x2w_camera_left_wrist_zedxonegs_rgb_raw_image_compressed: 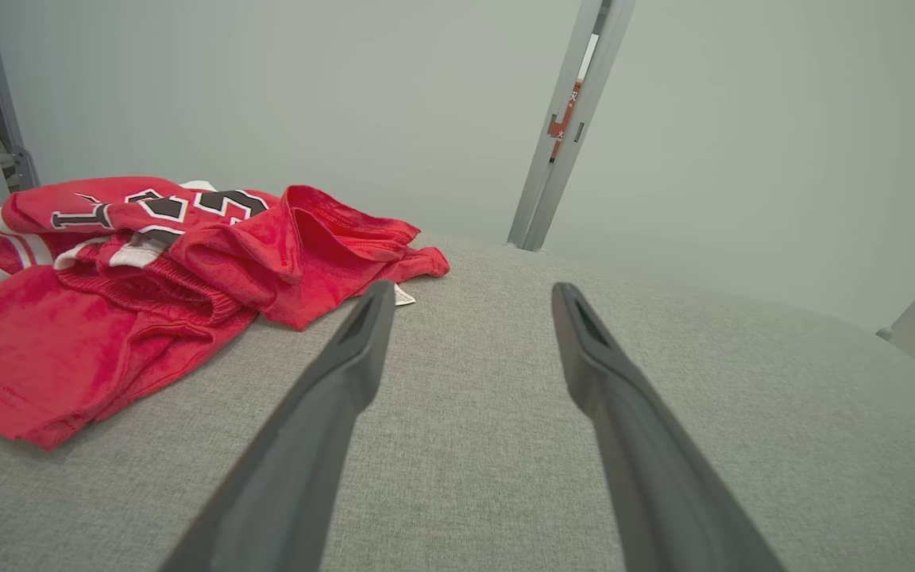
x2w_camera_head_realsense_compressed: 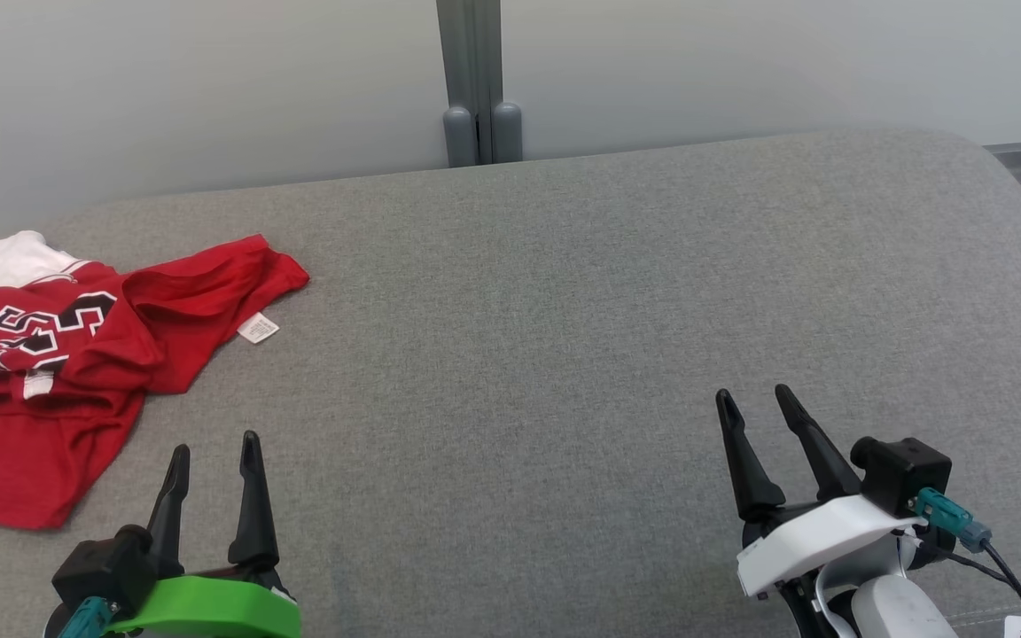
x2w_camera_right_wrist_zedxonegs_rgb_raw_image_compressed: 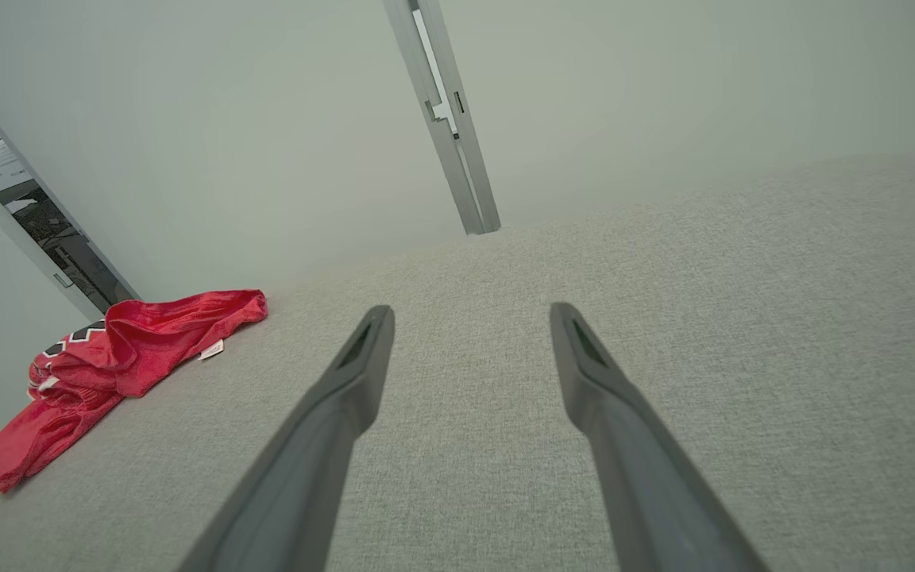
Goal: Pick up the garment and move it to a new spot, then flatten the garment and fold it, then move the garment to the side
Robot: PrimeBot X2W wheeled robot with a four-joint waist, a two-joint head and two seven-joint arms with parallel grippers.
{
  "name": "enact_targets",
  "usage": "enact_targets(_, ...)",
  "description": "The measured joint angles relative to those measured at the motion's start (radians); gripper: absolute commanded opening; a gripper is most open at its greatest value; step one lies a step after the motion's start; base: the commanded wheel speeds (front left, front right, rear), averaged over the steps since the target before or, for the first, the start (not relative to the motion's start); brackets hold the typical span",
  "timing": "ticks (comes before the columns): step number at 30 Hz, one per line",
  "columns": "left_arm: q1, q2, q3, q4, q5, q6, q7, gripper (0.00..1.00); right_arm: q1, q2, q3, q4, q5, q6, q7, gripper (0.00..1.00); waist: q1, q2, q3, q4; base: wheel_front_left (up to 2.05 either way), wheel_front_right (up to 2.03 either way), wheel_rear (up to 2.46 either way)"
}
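Your left gripper (x2w_camera_head_realsense_compressed: 214,446) had both fingers spread wide with nothing between them, parked over the grey padded surface (x2w_camera_head_realsense_compressed: 564,310). The right gripper (x2w_camera_head_realsense_compressed: 753,394) was the same deal, gaping and empty, well apart from anything. The garment (x2w_camera_head_realsense_compressed: 76,372), a red jersey with black-and-white lettering, was lying crumpled at the far left of the surface, just up and left of your left fingertips, with its white tag (x2w_camera_head_realsense_compressed: 258,328) poking out on the side nearest the middle. So I'd say the pick-up hadn't started. If I were you, I'd have gone in with the left and aimed at the raised fold by the tag, not the flat hem. Pinching a thick bunch there should have kept it from slipping on the lift.
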Motion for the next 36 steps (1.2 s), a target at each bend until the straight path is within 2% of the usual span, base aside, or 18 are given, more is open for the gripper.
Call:
enact_targets(16, 0.01, 0.001, -0.018, 0.008, 0.151, -0.025, -0.032, 1.0, -0.007, -0.001, 0.017, -0.001, -0.128, 0.0, -0.032, 1.0, 0.0, 0.0, 0.001, -0.006, 0.0, 0.0, 0.0)
enact_targets(36, 0.022, 0.003, -0.013, 0.019, 0.266, -0.007, -0.067, 1.0, -0.009, -0.002, 0.036, 0.003, -0.243, 0.0, -0.068, 1.0, 0.0, 0.0, -0.007, -0.01, 0.0, 0.0, 0.0)
